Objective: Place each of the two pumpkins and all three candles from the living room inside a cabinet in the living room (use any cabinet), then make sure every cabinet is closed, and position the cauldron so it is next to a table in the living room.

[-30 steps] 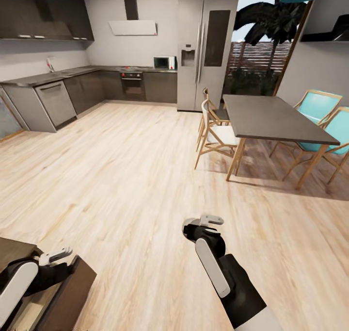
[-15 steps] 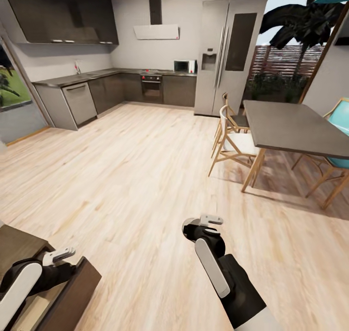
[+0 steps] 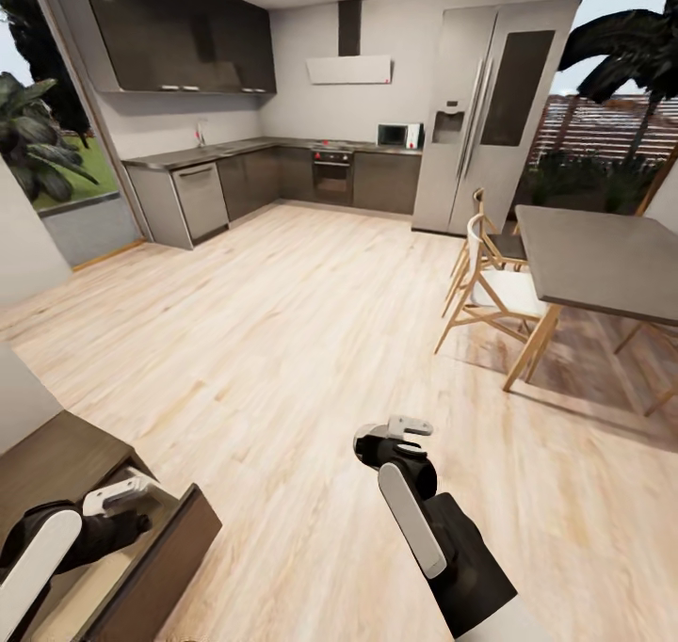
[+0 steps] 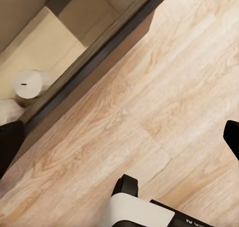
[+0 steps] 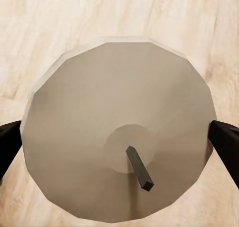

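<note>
Right gripper (image 5: 119,147): fingers (image 5: 10,142) are pinching a candle (image 5: 119,127) from either side, dark tips touching its rim at both edges of the right wrist view. Candle is showing its pale round top and a short dark wick (image 5: 139,168), leaning. Floor (image 5: 119,12) is lying behind it.

In the head view the right gripper (image 3: 400,432) is hanging over bare floor (image 3: 282,341) near the middle, arm running back to the lower right. The candle itself is partly hidden there by the wrist.

Left gripper (image 3: 127,501): black fingertips are sitting well apart at opposite edges of the left wrist view, nothing between them, so spread. It is hovering over the open drawer (image 3: 151,576) of the cabinet (image 3: 56,454), near left.

Left wrist view: drawer (image 4: 94,52) is standing open, dark front edge, pale beige inside. A second candle (image 4: 31,83) is standing upright in it, close to the front wall. Another pale rounded shape is sitting just beside that one at the frame edge; cannot tell what it is.

Farther out: dining table (image 3: 612,261) is standing at right with wooden chairs (image 3: 490,289) on its left side. Fridge (image 3: 494,115) is standing at the far wall, oven (image 3: 334,173) and microwave (image 3: 395,135) left of it, dark cupboards (image 3: 179,30) above the counter (image 3: 188,155). Plants are showing through glass at far left and far right.
</note>
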{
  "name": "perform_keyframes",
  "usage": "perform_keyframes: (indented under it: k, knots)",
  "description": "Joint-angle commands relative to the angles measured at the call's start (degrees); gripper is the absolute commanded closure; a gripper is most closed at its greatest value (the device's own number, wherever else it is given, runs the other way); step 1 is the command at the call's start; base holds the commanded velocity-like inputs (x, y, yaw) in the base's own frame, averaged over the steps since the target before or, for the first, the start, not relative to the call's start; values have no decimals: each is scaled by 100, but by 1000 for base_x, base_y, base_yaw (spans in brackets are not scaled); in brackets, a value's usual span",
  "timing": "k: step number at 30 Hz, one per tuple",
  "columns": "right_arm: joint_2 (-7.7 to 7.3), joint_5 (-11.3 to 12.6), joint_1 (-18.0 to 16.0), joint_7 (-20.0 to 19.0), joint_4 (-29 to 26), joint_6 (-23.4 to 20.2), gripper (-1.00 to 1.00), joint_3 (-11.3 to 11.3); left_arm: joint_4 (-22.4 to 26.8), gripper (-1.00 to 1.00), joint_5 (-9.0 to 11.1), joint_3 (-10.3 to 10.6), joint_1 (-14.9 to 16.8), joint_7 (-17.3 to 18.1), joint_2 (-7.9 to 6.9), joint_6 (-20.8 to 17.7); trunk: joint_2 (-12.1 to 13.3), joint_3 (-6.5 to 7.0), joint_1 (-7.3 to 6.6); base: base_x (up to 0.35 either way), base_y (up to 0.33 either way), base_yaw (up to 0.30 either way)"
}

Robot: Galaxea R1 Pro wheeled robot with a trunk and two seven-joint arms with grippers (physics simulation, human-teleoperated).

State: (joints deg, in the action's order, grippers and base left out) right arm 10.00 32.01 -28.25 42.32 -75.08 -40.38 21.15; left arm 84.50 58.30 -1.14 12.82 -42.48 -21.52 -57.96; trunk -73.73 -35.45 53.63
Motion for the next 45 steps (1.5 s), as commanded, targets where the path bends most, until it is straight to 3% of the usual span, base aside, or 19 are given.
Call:
perform_keyframes:
  k: [1, 14, 20, 45]
  knots:
    - [0, 41, -5, 57, -7, -11, 100, 8, 5, -100, 59, 0, 4, -58, -1, -16, -3, 0, 0, 0, 0, 254]
    - [0, 42, -5, 57, -7, -22, 100, 17, 5, -100, 59, 8, 3, -59, -1, -14, -3, 66, 0, 0, 0, 257]
    - [0, 42, -5, 57, -7, -13, 100, 136, 5, -100, 59, 9, 4, -66, -1, -14, -3, 95, 0, 0, 0, 260]
    - [0, 49, -5, 48, 37, -4, 100, 144, 14, -100, 50, -44, 7, -49, -1, -14, -3, 197, 0, 0, 0, 266]
